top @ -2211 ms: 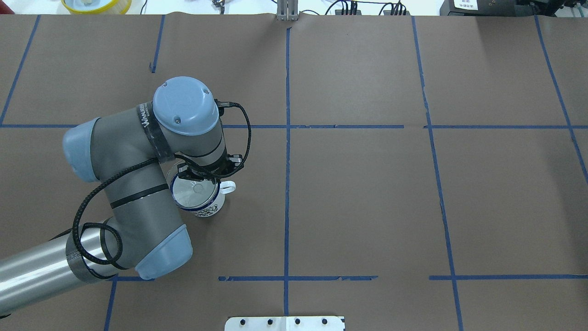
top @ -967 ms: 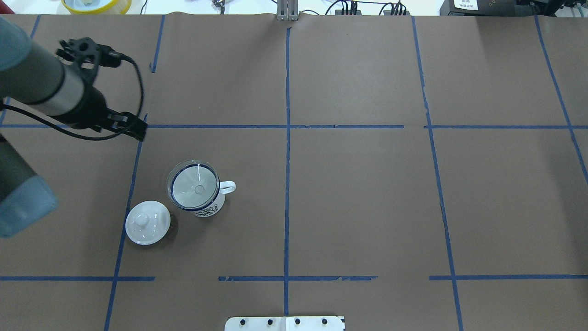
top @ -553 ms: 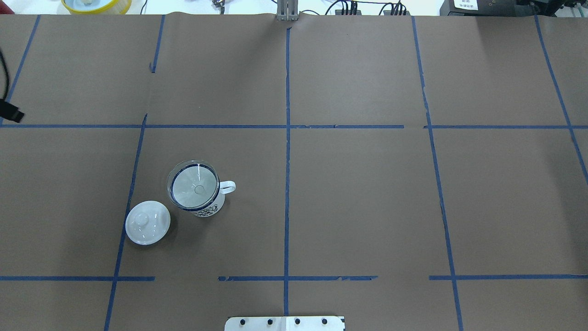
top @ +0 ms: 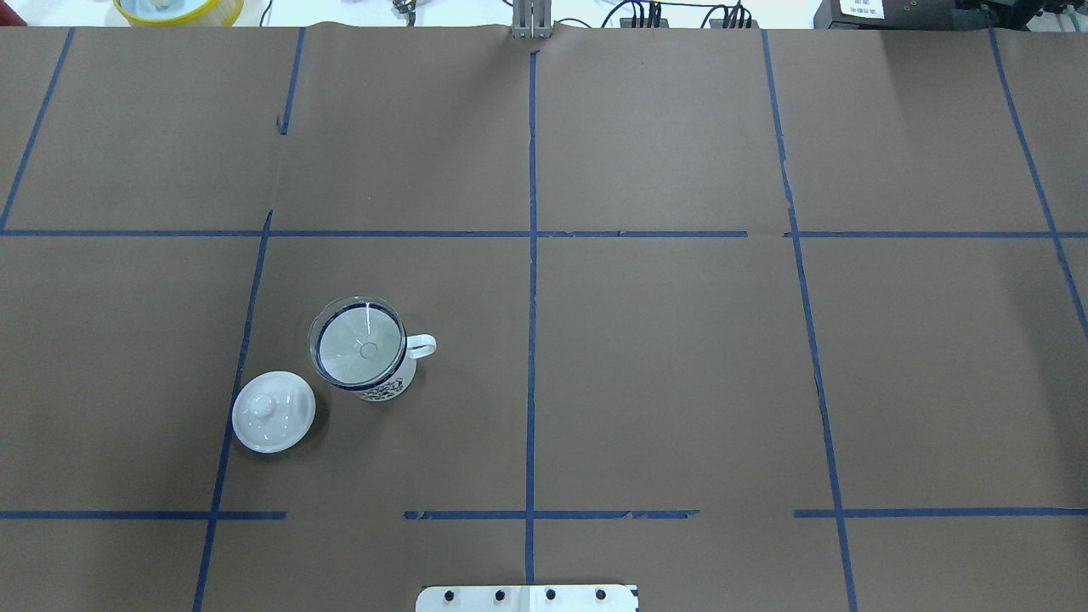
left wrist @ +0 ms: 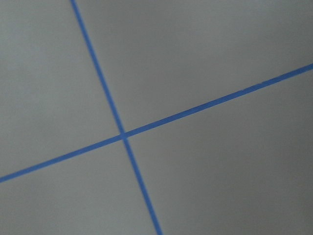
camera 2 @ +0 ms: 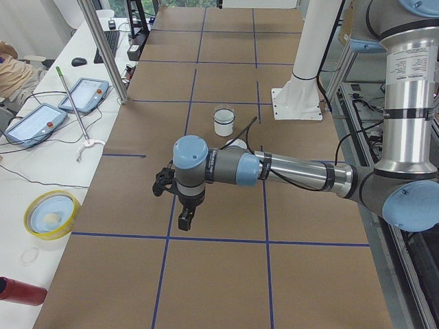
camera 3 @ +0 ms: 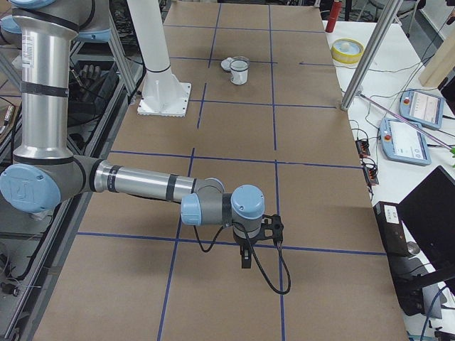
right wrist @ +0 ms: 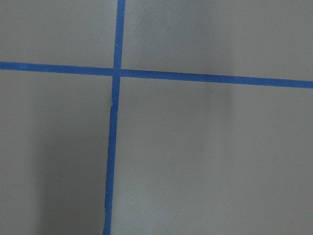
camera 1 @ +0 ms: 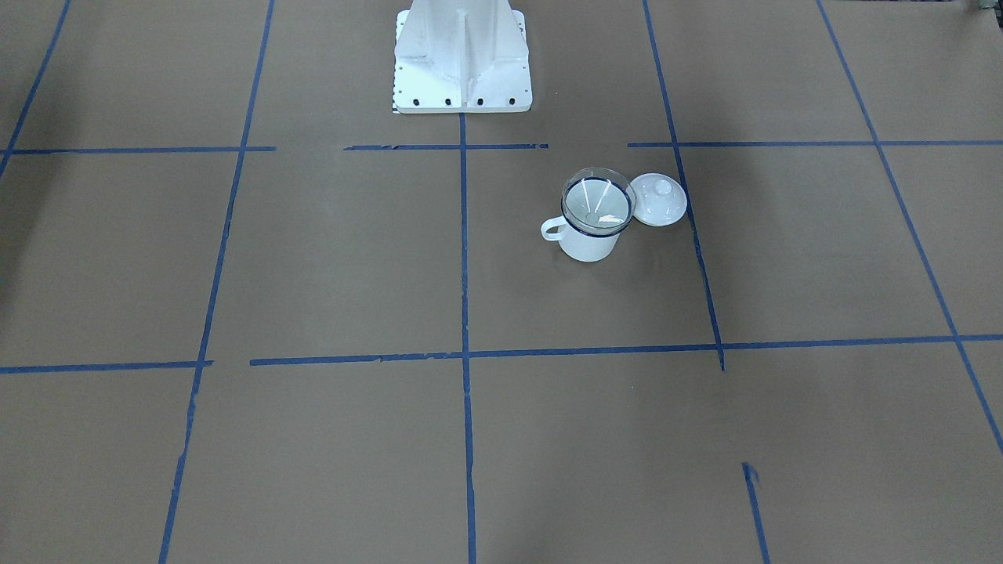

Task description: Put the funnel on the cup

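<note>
The clear funnel [top: 357, 344] sits upright in the mouth of the white mug [top: 387, 389], whose handle points right; both also show in the front view, funnel [camera 1: 597, 202] on mug [camera 1: 589, 244]. No gripper touches them. My left gripper [camera 2: 184, 223] hangs over the table's left end, far from the mug [camera 2: 223, 121]; I cannot tell if it is open. My right gripper [camera 3: 246, 261] hangs over the right end, pointing down; I cannot tell its state either. Both wrist views show only brown paper and blue tape.
A round white knobbed lid [top: 273, 411] lies on the table just beside the mug, also in the front view [camera 1: 659, 200]. The white robot base [camera 1: 462, 55] stands at the near edge. A yellow bowl [camera 2: 48, 214] and tablets sit on the side bench.
My left arm has let go of the funnel, left it resting in the mug, and drawn away to the left out of the overhead view. The lid became visible.
</note>
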